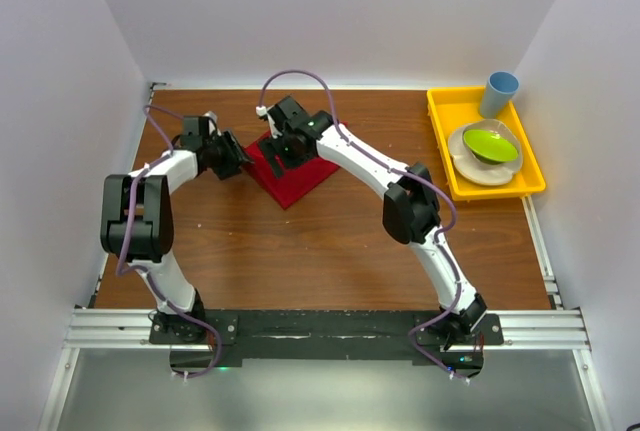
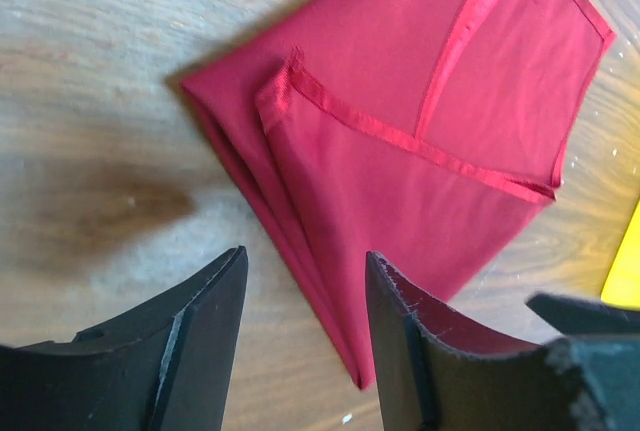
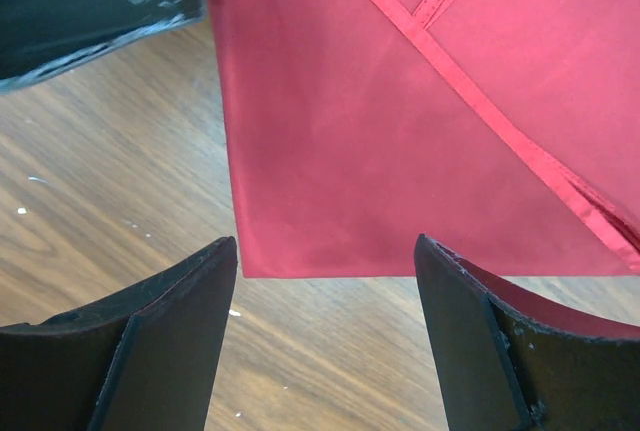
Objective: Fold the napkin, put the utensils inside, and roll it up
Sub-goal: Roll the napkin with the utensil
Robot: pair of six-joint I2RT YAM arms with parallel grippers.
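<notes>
- The napkin (image 1: 295,176) lies flat on the table (image 1: 300,261), toward the far side and roughly midway between my two arms. It is folded: hemmed edges cross on top and layered edges stack along one side, giving a compact angular shape.
- So I judge the folding step to be largely done, or at least one fold in.
- I see no utensils in any view, neither on the cloth nor on the wood around it. Placing them inside and rolling up are both left to do.
- My left gripper (image 2: 305,261) is spread open with nothing between its fingers. It hovers low at the napkin's left corner, with the folded edge running just beside my right-hand finger.
- My right gripper (image 3: 325,246) is wide open and empty too, poised over the napkin's straight edge.
- My left arm rises from its base to a high elbow at the left, its forearm reaching right toward the cloth.
- My right arm stretches diagonally across the table, wrist over the napkin's far part.
- The yellow tray (image 1: 437,131) with a cup (image 1: 498,93) and bowl (image 1: 490,143) sits well apart, far right.
</notes>
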